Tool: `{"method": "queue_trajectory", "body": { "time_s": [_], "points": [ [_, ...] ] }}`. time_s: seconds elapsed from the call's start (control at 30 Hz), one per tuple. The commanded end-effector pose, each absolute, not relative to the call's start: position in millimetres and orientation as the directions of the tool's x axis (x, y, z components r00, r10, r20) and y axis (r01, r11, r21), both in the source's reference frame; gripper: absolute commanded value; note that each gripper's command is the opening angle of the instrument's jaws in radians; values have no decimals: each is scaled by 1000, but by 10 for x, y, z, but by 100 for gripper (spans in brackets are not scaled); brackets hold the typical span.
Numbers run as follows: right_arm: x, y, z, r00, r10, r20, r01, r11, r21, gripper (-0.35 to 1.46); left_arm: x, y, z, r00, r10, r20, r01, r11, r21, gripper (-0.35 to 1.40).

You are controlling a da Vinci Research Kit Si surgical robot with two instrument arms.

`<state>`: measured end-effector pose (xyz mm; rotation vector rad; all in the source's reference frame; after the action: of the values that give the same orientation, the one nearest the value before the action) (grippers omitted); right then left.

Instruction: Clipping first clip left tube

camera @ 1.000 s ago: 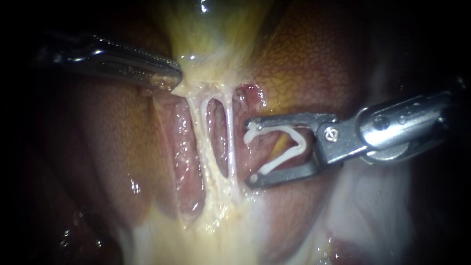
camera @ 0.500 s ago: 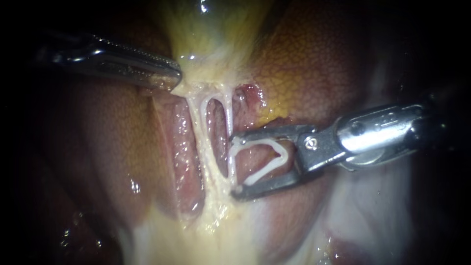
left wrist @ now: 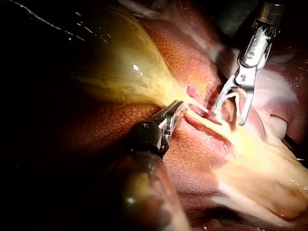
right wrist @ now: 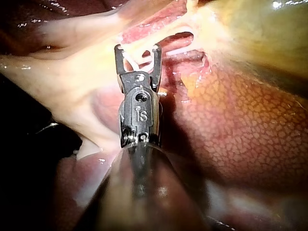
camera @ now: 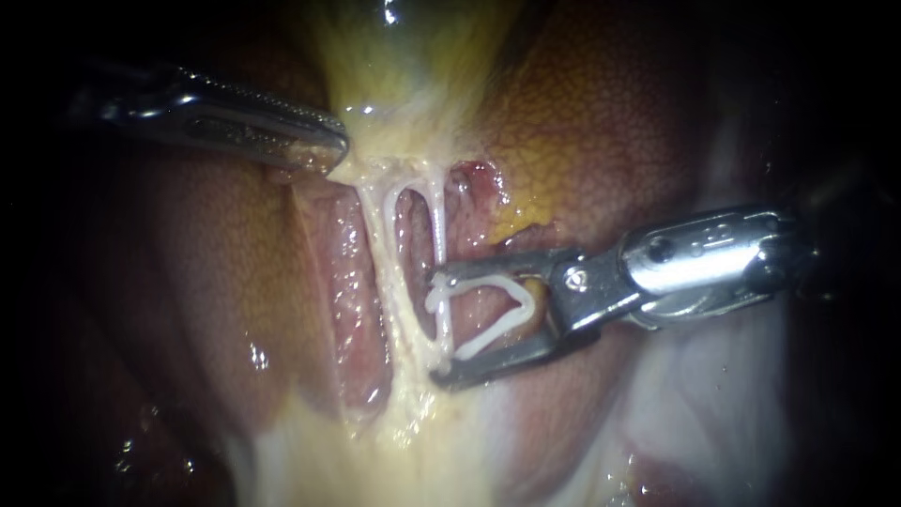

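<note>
right instrument (camera: pixel 437 329) jaws spread wide, gripping an open white clip (camera: pixel 528 305), clip tips touching the right tube (camera: pixel 439 235), left tube (camera: pixel 378 244) just beyond, left instrument (camera: pixel 334 150) clenched on yellow tissue (camera: pixel 368 171)

We see a reddish-brown liver (camera: pixel 601 113) with a fine honeycomb mottle, a yellow-green gallbladder (camera: pixel 413 56), two pale cream tubes (camera: pixel 439 235) and a thin white V-shaped clip (camera: pixel 496 335).

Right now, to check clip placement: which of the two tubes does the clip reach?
The right tube; tips of the clip touch it, while the left tube stands clear.
</note>
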<state>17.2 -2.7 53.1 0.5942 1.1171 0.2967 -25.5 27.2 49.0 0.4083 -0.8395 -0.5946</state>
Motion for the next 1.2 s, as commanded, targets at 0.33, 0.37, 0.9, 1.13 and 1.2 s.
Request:
{"method": "queue_trajectory", "body": {
  "time_s": [0.33, 0.37, 0.9, 1.13, 1.2],
  "points": [
    [175, -34, 559, 428, 520, -739, 76, 794, 603, 53, -255, 272, 490, 523, -635, 569, 326, 765, 555, -35],
    [175, -34, 561, 428, 519, -740, 76, 795, 602, 53, -255, 272, 490, 523, -635, 569, 326, 765, 555, -35],
    [187, -29, 580, 416, 551, -723, 102, 762, 639, 51, -256, 272, 491, 523, -635, 569, 327, 765, 555, -35],
    [195, -29, 583, 371, 602, -708, 156, 710, 686, 49, -256, 272, 491, 523, -635, 569, 327, 765, 555, -35],
    [197, -31, 584, 360, 613, -703, 170, 698, 696, 49, -256, 272, 491, 523, -635, 569, 327, 765, 555, -35]
  ]
}}
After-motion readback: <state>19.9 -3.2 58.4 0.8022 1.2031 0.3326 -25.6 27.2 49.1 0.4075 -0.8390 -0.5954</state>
